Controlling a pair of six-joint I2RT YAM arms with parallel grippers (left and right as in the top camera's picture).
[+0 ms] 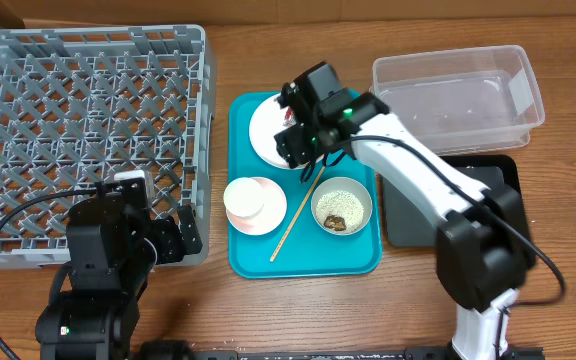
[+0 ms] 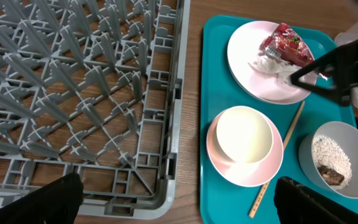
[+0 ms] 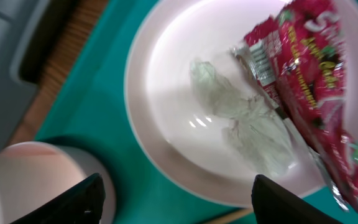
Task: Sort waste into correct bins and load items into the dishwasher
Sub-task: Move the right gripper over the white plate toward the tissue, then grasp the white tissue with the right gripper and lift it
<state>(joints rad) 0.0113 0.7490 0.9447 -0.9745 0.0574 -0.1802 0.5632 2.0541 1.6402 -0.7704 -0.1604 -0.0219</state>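
A teal tray (image 1: 353,255) holds a white plate (image 1: 265,130) with a red wrapper (image 3: 309,81) and a crumpled white tissue. The plate also shows in the left wrist view (image 2: 247,62). A pink plate with a white cup (image 1: 253,200), a grey bowl of food scraps (image 1: 341,208) and a wooden chopstick (image 1: 296,218) also lie on the tray. My right gripper (image 3: 176,199) is open, just above the white plate's near rim. My left gripper (image 2: 179,199) is open, raised over the grey dish rack's (image 1: 88,120) corner.
A clear plastic bin (image 1: 458,95) stands at the back right. A black tray (image 1: 488,180) lies right of the teal tray, partly under my right arm. The rack fills the left half of the table.
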